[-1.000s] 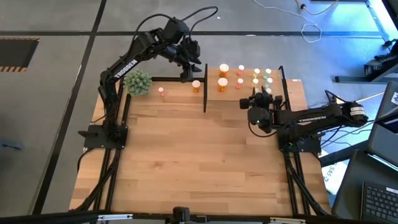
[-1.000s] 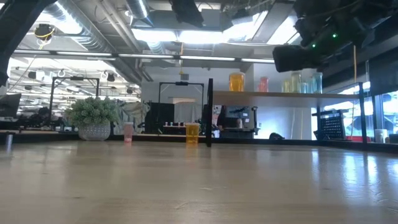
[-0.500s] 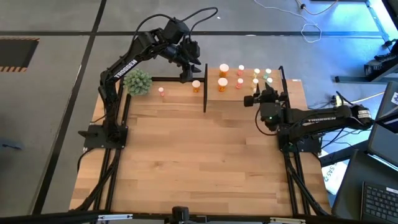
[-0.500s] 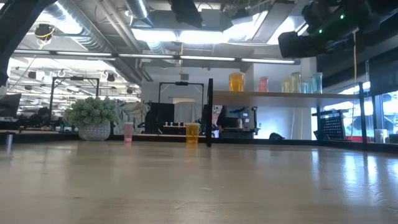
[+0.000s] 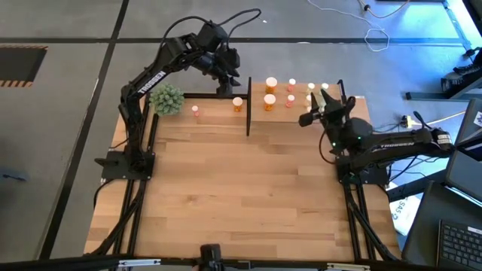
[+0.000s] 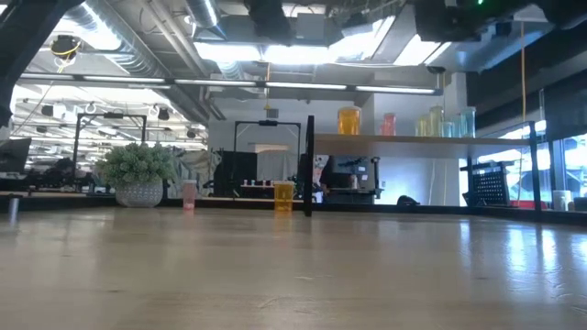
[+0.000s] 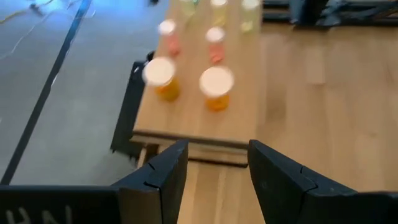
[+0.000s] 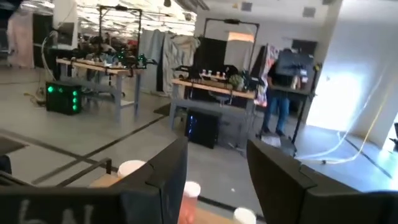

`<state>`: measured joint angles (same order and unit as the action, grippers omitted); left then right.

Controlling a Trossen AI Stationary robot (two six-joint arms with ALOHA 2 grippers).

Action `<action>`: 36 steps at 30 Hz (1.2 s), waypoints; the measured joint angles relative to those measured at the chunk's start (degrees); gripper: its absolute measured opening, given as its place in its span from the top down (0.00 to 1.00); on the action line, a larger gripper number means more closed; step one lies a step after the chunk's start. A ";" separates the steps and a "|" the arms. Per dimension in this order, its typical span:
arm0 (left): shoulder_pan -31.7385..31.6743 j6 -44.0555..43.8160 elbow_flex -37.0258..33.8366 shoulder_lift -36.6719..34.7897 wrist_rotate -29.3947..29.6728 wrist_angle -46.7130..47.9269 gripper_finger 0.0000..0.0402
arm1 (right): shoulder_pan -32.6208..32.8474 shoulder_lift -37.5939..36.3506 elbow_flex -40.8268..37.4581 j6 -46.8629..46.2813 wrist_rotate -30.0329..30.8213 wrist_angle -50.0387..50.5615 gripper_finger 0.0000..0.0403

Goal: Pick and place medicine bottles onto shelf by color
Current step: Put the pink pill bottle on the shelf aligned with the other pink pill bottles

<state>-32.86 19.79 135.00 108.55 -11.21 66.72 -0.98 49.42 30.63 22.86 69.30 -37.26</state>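
Sorted by colour along the shelf [image 5: 297,113]: two orange bottles [image 5: 270,85] at the end by the black centre post [image 5: 248,105], two pink-red bottles [image 5: 291,92] next, then the yellowish and green bottles [image 5: 316,92] toward the far end, so each colour keeps its own stretch of board. Still down on the tabletop [image 5: 241,181], outside the frame: one orange bottle [image 5: 238,104] just beside the centre post and one pink bottle [image 5: 195,111] near the plant ball [image 5: 166,99]. Left gripper [image 5: 224,89] poised above that loose orange bottle, fingers apart and empty, likely set for the next pick. Right gripper [image 5: 316,105] raised over the far end of the shelf, tilted up, fingers apart, nothing between them. Tight spots: the centre post close beside the loose orange bottle, and the shelf's thin posts along the board's edge. Broad bare wood toward the near side for swinging either arm clear
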 joint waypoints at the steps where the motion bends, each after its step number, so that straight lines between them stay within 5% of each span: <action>1: -0.42 -0.08 0.00 -0.01 0.71 0.49 0.59 | 0.52 -0.32 0.29 1.63 0.06 -0.12 0.58; 9: -6.10 -4.46 0.00 -0.02 1.27 5.16 0.59 | 5.17 -0.29 9.17 16.06 0.44 4.07 0.58; 21: -12.43 -10.77 -11.01 0.59 1.38 11.46 0.59 | 10.12 0.29 24.89 16.25 -0.32 30.04 0.58; 31: -14.77 -15.10 -25.52 0.59 6.64 9.45 0.59 | 12.07 0.31 31.01 3.10 -12.35 45.10 0.58; 36: -15.27 -15.16 -32.13 0.59 6.67 6.92 0.59 | 12.07 0.55 33.07 -2.80 -13.08 52.64 0.58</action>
<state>-48.12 4.63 102.87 109.14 -4.54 73.64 11.09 49.97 63.69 20.06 56.23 15.38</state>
